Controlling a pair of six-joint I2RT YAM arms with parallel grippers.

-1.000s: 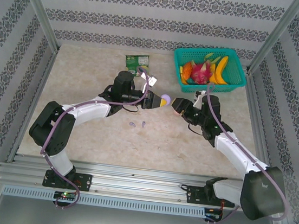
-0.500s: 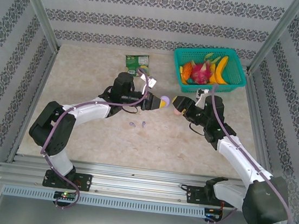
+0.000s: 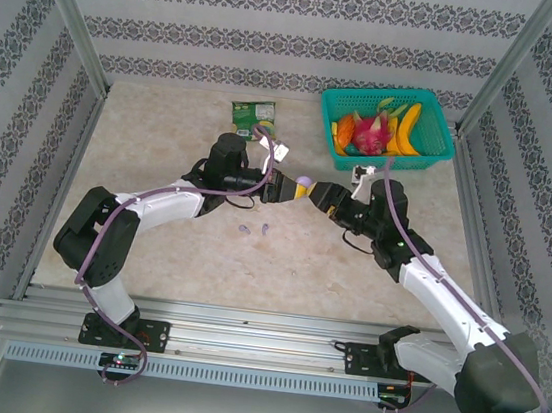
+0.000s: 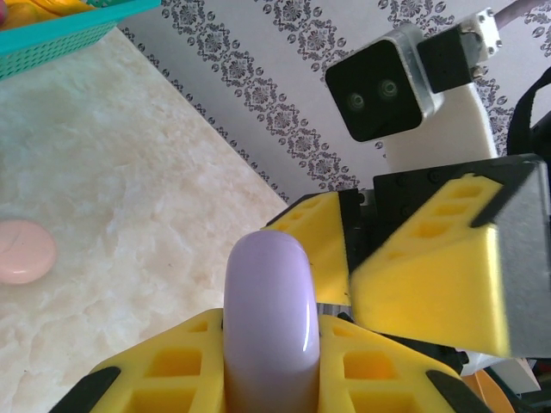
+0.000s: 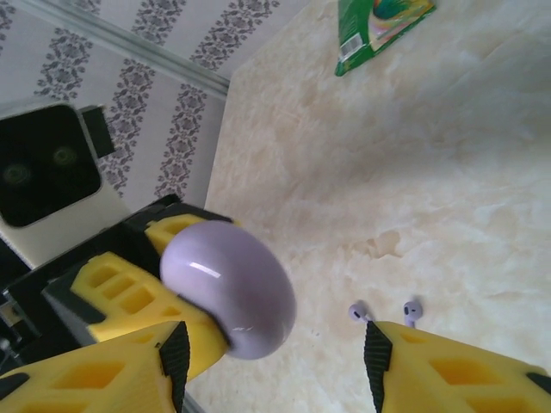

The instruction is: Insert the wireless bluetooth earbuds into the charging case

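- Left gripper (image 3: 297, 185) hangs over the middle of the table (image 3: 162, 152), pinching a lavender charging case (image 3: 304, 182) by its two flat sides.
- In the left wrist view the charging case (image 4: 271, 327) stands on edge between the yellow fingers of the left gripper (image 4: 271, 370), with its rounded rim pointing away from the gripper. The lid looks shut and I can't make out a seam.
- Right gripper (image 3: 320, 192) faces the left one head-on, just right of the case, with its jaws spread and nothing in them.
- In the right wrist view the right gripper (image 5: 275, 370) has bare table in the gap between its fingers. The charging case (image 5: 228, 288) sits just ahead of the finger on the left of that picture. Can't tell whether they touch.
- Two lavender earbuds (image 3: 254, 229) lie loose on the table, near side of the grippers and a bit left, close together but not touching. Neither is in the case.
- The right wrist view shows both earbuds (image 5: 385, 311) lying side by side on the table.
- A pink case (image 4: 21, 251) lies flat and closed on the table, apart from both grippers.
- A teal basket (image 3: 434, 150) sits at the far right of the table with fruit (image 3: 376, 130) inside: yellow, orange and pink pieces.
- A green packet (image 3: 252, 114) lies flat at the far edge, left of the basket.
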